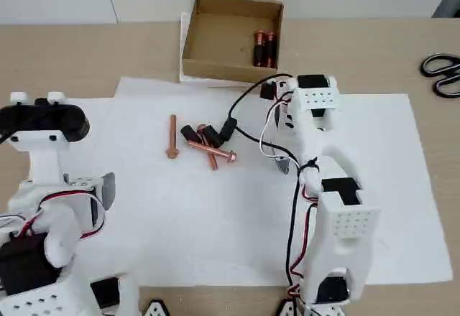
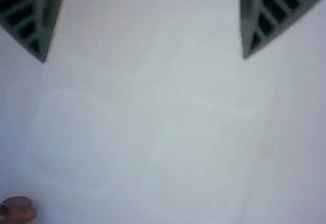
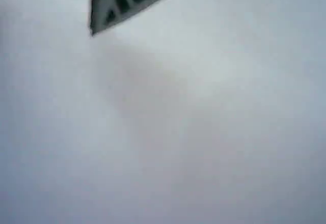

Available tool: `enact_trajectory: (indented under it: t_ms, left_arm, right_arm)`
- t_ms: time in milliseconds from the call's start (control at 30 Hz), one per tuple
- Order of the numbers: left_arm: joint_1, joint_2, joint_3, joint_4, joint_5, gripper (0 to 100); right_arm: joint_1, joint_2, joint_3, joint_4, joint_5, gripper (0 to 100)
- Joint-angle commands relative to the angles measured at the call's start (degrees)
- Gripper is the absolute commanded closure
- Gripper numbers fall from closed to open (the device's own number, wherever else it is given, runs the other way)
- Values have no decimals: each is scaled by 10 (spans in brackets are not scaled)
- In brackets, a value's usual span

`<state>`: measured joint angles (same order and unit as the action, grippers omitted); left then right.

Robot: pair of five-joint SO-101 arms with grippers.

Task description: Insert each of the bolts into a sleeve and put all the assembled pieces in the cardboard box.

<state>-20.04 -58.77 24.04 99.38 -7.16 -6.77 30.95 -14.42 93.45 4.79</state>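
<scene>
A sheet of white paper (image 1: 215, 237) covers most of the wooden table (image 1: 72, 57), and both arms hang over it. The left gripper (image 2: 142, 56) has its fingers (image 2: 30, 15) spread wide, pinching nothing, with bare paper beneath them. Off to one side of them a copper bolt head (image 2: 16, 211) pokes in at the edge of the left wrist view. Seen from the high view, that gripper sits well apart from the loose parts. The right gripper (image 1: 282, 164) points down at the paper, and whether it is spread or closed I cannot tell. Near it, on the side toward the left arm, lies a small heap of black sleeves (image 1: 213, 136) with a bolt (image 1: 215, 151) crossed over another. Just past the heap a single bolt (image 1: 172, 136) lies alone. Beyond the right gripper, at the far side of the table, the cardboard box (image 1: 215, 36) holds two assembled pieces (image 1: 263, 49) side by side near one wall. A pair of scissors (image 1: 442, 72) lies well apart at the table's edge.
</scene>
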Motion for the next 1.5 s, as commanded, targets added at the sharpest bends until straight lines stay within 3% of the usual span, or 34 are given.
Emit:
enact_trajectory:
  t_ms: [0,567,867,1067,1467]
  left_arm:
    - [4,-2,0,-10,5,767]
    - [4,-2,0,-10,5,767]
    - [4,-2,0,-10,5,767]
    - [4,-2,0,-10,5,767]
    - [4,-2,0,-10,5,767]
  right_arm:
    - [25,-3,-21,-5,2,848]
    - [33,-4,-60,7,2,848]
    - [-45,-81,-56,23,-21,848]
    - [-80,-52,-56,12,-40,848]
    - [-35,38,-60,-8,-36,848]
